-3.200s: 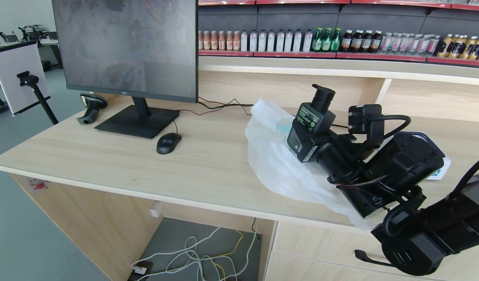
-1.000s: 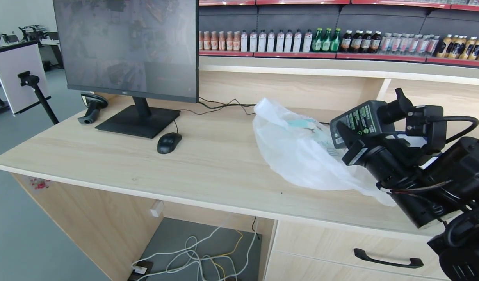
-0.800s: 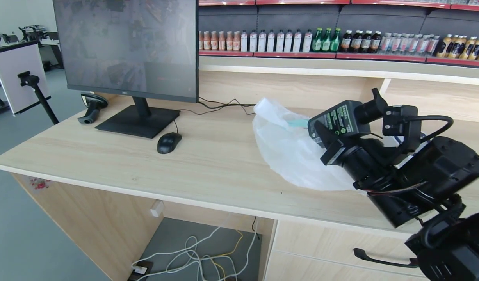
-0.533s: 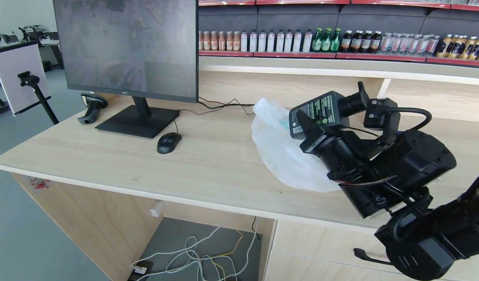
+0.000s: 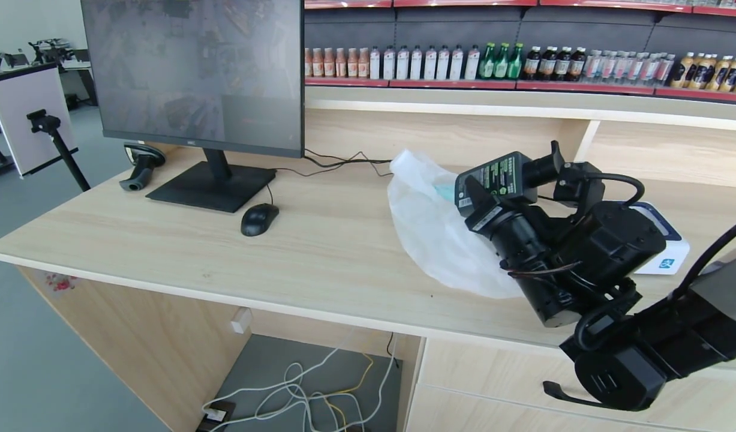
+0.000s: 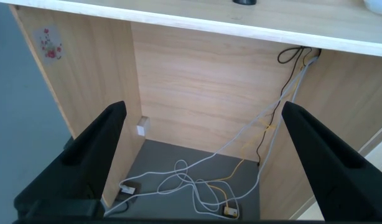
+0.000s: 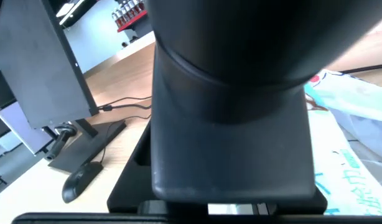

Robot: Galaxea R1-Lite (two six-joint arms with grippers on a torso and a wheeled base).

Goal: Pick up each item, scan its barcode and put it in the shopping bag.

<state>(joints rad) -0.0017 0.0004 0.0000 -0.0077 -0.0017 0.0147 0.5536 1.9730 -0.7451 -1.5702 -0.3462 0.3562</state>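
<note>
My right gripper (image 5: 486,201) is shut on a black pump bottle (image 5: 501,175) with a green label. It holds the bottle tilted, pump end pointing right, above the right part of the white plastic shopping bag (image 5: 435,240) lying on the counter. Something teal shows inside the bag's mouth. In the right wrist view the black pump bottle (image 7: 231,99) is close up, with the shopping bag (image 7: 359,124) beyond it. My left gripper (image 6: 203,162) hangs open below the counter's front edge, its fingers (image 6: 85,162) wide apart with nothing between them.
A white and blue box (image 5: 661,246) sits on the counter right of the bag. A monitor (image 5: 194,72), a mouse (image 5: 259,219) and a handheld scanner (image 5: 141,163) stand at the left. Loose cables (image 6: 197,186) lie on the floor under the counter. Shelves of bottles (image 5: 523,60) run behind.
My right arm has carried the bottle rightward over the bag and then most of the way back. The bag's right side is covered again.
</note>
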